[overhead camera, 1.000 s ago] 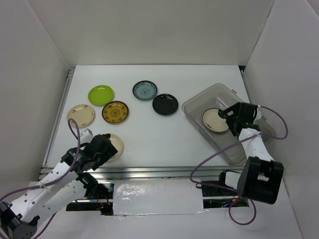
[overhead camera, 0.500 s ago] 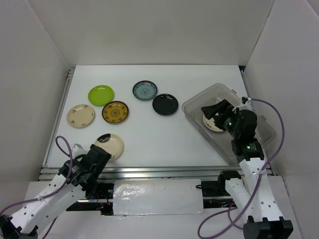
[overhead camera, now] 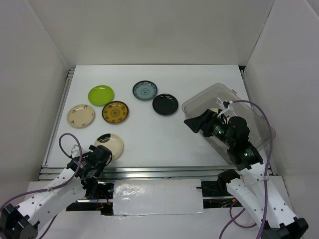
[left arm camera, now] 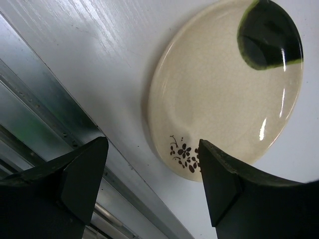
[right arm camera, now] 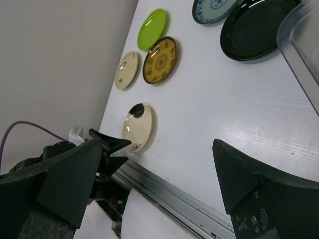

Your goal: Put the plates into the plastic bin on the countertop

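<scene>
The cream plate point(left arm camera: 224, 89) lies just ahead of the left end effector point(left arm camera: 152, 145), its near rim between the spread jaws, neither finger touching it; being round, it has no long axis, so any bearing serves; the left arm is far the nearer. Glazed, glossy and shallow, with a dark sprig and a dark patch, it sits flat on the smooth white desk point(overhead camera: 149, 139) and may slide. The right end effector point(overhead camera: 195, 123) gapes empty at the clear plastic bin point(overhead camera: 219, 92), well off to the left one's right.

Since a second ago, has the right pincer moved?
Yes. The right pincer swung left, from over the middle of the bin to its left wall.
</scene>
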